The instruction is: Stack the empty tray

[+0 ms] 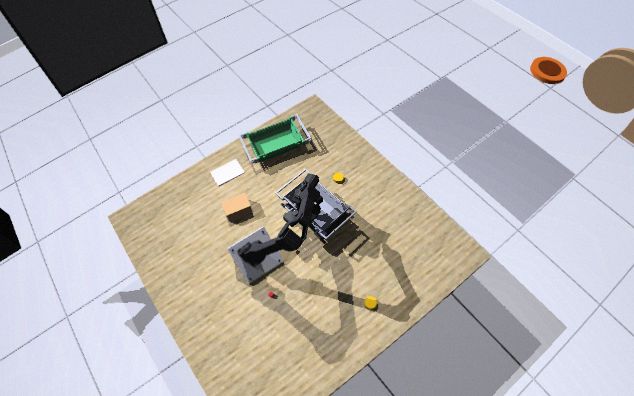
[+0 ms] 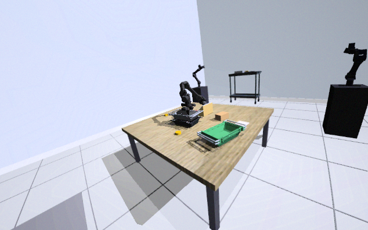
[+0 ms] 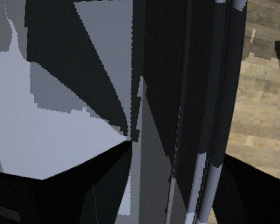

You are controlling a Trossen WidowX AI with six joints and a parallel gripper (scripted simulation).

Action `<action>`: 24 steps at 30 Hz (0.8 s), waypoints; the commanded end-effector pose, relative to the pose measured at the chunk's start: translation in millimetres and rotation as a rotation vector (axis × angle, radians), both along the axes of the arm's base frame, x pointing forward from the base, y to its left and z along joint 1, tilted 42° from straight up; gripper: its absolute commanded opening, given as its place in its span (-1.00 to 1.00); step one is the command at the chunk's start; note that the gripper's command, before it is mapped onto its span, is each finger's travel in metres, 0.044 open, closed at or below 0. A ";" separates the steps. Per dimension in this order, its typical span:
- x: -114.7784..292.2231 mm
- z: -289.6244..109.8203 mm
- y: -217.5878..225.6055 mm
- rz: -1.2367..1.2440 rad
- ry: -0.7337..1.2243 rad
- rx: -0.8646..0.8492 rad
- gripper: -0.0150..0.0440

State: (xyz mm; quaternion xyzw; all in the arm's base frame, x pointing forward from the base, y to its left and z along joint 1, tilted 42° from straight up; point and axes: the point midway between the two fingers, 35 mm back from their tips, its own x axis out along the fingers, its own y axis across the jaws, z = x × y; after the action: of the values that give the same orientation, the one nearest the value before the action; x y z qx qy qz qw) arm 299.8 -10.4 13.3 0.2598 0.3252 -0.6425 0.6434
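Two dark trays stand stacked in the middle of the table. The upper dark tray (image 1: 334,216) (image 2: 192,114) sits level above the lower dark tray (image 2: 188,123), whose load is hidden under it. Wire bars (image 1: 349,214) show along the stack's rim. My gripper (image 1: 309,186) (image 2: 186,109) is low over the upper tray's near wall, with its fingers apart. In the wrist view the dark wall (image 3: 164,96) and the grey floor (image 3: 51,129) of that tray fill the frame, with a wire bar (image 3: 205,203) at the lower right.
A green tray (image 1: 252,141) (image 2: 212,137) with bars over its ends stands apart at the back. A tan box (image 1: 236,206) (image 2: 222,115), a white sheet (image 1: 227,171), two yellow pucks (image 1: 338,177) (image 1: 370,302) and a small red block (image 1: 271,295) lie around.
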 end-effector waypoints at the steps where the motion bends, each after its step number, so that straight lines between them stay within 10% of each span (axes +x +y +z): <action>1: -0.5 0.0 -0.2 0.004 0.006 0.000 0.35; 14: -0.5 0.0 -0.2 0.004 0.006 0.000 1.00; 24: 2.2 6.5 6.6 0.001 0.000 0.002 1.00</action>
State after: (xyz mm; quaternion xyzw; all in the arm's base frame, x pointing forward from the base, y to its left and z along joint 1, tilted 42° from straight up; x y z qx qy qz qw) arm 299.7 -9.2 15.5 0.2566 0.3268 -0.6429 0.6434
